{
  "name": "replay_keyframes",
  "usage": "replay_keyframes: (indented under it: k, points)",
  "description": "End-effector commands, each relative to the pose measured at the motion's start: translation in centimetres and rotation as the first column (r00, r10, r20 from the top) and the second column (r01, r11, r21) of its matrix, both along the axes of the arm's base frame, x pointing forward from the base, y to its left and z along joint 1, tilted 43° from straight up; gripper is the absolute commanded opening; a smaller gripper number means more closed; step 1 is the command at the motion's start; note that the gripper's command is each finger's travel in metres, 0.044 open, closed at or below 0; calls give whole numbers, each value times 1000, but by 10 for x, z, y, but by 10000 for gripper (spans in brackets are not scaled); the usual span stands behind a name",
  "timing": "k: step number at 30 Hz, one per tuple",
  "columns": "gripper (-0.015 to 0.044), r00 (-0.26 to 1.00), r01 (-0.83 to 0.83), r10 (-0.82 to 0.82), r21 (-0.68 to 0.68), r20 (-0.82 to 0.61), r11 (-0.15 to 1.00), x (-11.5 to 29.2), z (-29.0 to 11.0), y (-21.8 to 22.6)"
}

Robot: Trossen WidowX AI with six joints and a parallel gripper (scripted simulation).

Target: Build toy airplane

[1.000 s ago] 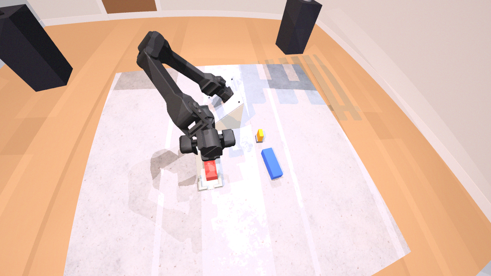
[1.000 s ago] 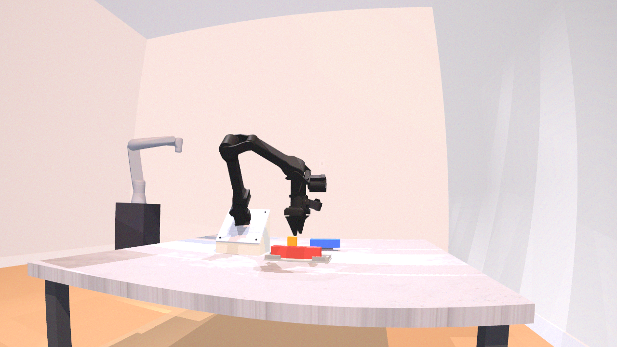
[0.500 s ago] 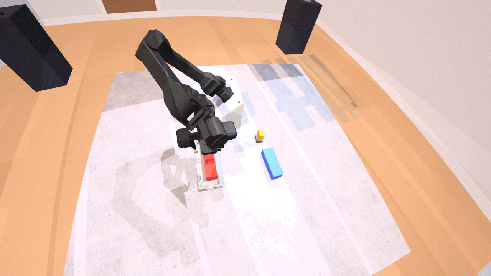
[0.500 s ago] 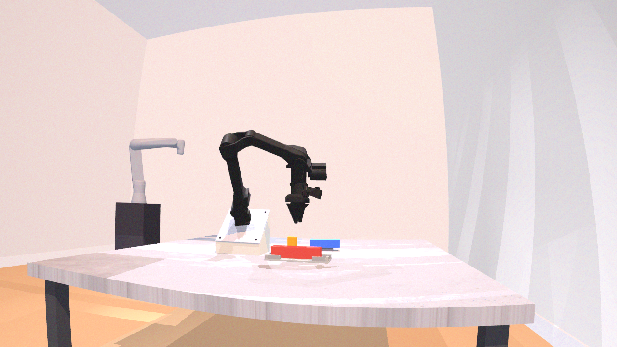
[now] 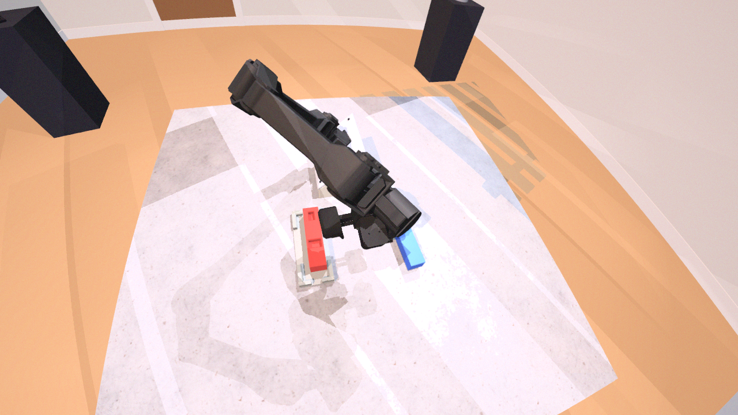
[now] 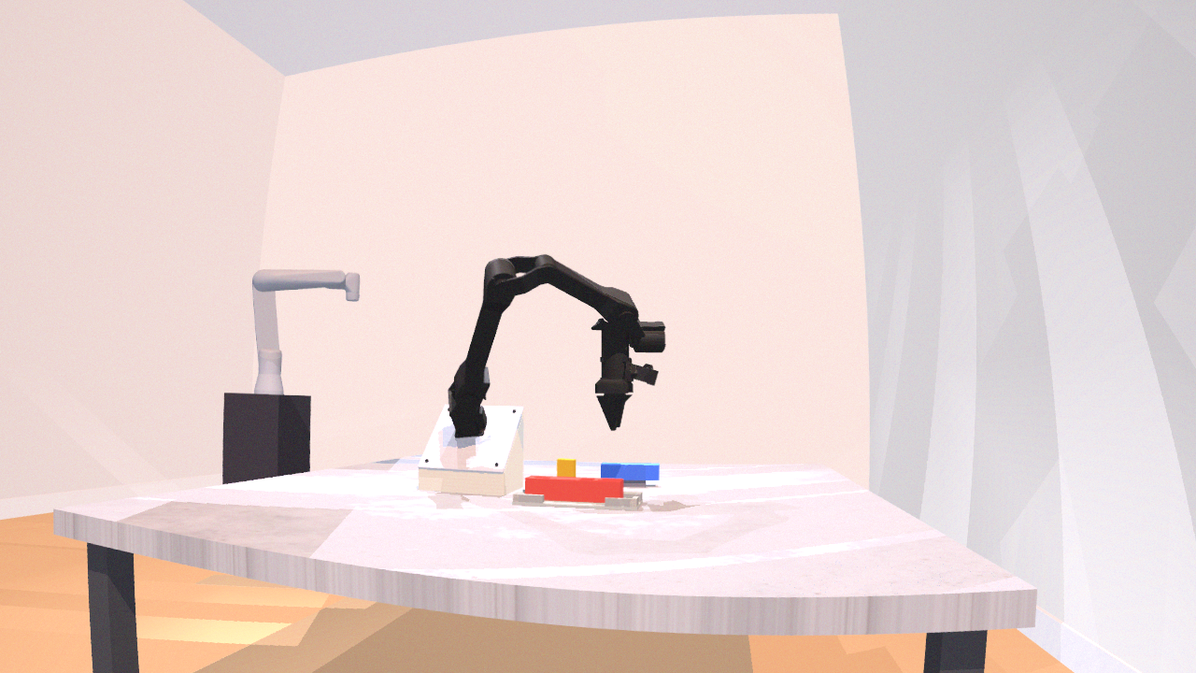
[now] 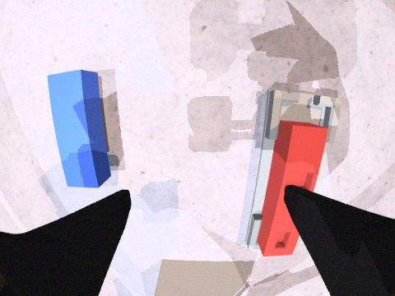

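The red fuselage (image 5: 317, 257) (image 6: 573, 489) (image 7: 304, 141) lies level in the pale jig (image 5: 298, 252) (image 6: 625, 504) (image 7: 258, 185). Both its top sockets show empty in the wrist view. The blue wing (image 5: 413, 250) (image 6: 629, 472) (image 7: 70, 123) lies apart from the jig, with something low and grey beneath it. The yellow tail fin (image 6: 565, 467) stands behind the fuselage in the exterior view; the arm hides it in the top view. My gripper (image 5: 354, 241) (image 6: 614, 428) (image 7: 208, 196) is wide open and empty, high above the table between fuselage and wing.
The robot's wedge-shaped base (image 6: 460, 480) (image 7: 202, 279) stands near the jig's tail end. A second, pale arm (image 6: 305, 279) stands on a dark pedestal (image 6: 265, 439) beyond the table (image 6: 585, 607). Two dark pedestals also stand on the floor behind the table in the top view.
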State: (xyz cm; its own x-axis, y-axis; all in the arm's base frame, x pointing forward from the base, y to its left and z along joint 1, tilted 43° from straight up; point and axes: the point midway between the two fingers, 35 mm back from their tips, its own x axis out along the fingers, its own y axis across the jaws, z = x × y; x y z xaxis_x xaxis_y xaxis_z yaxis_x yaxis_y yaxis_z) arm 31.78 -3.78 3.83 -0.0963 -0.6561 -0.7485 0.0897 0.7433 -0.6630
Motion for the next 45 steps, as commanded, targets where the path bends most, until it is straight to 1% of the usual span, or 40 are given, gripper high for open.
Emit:
replay_keyframes:
  k: [1,5,7,14,18,23,27,33,45]
  points:
    - [440,1000,4,-4,2,-5,1000,21,-47,40]
    - [440,1000,1,-1,-9,-8,1000,32,-94,77]
    - [440,1000,0,0,-14,-9,1000,33,-111,89]
    - [440,1000,0,0,-15,-9,1000,33,-115,89]
    - [440,1000,0,0,-16,-9,1000,29,-139,67]
    - [440,1000,0,0,-16,-9,1000,29,-139,67]
    - [440,1000,0,0,-17,-9,1000,27,-150,57]
    - [440,1000,0,0,-17,-9,1000,27,-150,56]
    - [440,1000,-1,0,-17,-9,1000,26,-165,43]
